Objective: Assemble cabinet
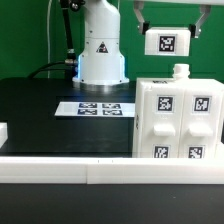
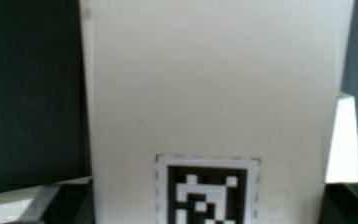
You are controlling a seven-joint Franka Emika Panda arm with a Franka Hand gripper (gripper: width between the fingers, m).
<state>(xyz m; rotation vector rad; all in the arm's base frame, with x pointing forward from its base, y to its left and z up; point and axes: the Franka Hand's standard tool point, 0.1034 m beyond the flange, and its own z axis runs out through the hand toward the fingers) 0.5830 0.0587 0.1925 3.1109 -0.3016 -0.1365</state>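
Exterior view first: black worktop (image 1: 40, 110) carrying the cabinet (image 1: 175, 120) at the exterior view's right, upright, white, box-shaped, with four black-and-white tags (image 1: 162, 101) on the facing side and a small white knob (image 1: 180, 70) on top. Inside of the box hidden behind closed faces; contents impossible to tell. Near it, toward the exterior view's left, flat on the worktop, the marker board (image 1: 100, 107), with the white robot base (image 1: 100, 50) behind. Along the near edge, a long white rail (image 1: 90, 168). Above the cabinet and clear of the knob, a small white block (image 1: 168, 42) bearing one tag, hanging in the air, pinched between the jaws, one finger at each side edge. Cabinet therefore directly below the jaws and apart from them. Wrist view next: white block (image 2: 194, 90) again, close up, its top face long and flat, filling most of the picture, one tag on its face near one end; beside it a dark surface (image 2: 25, 90), too blurred to name.
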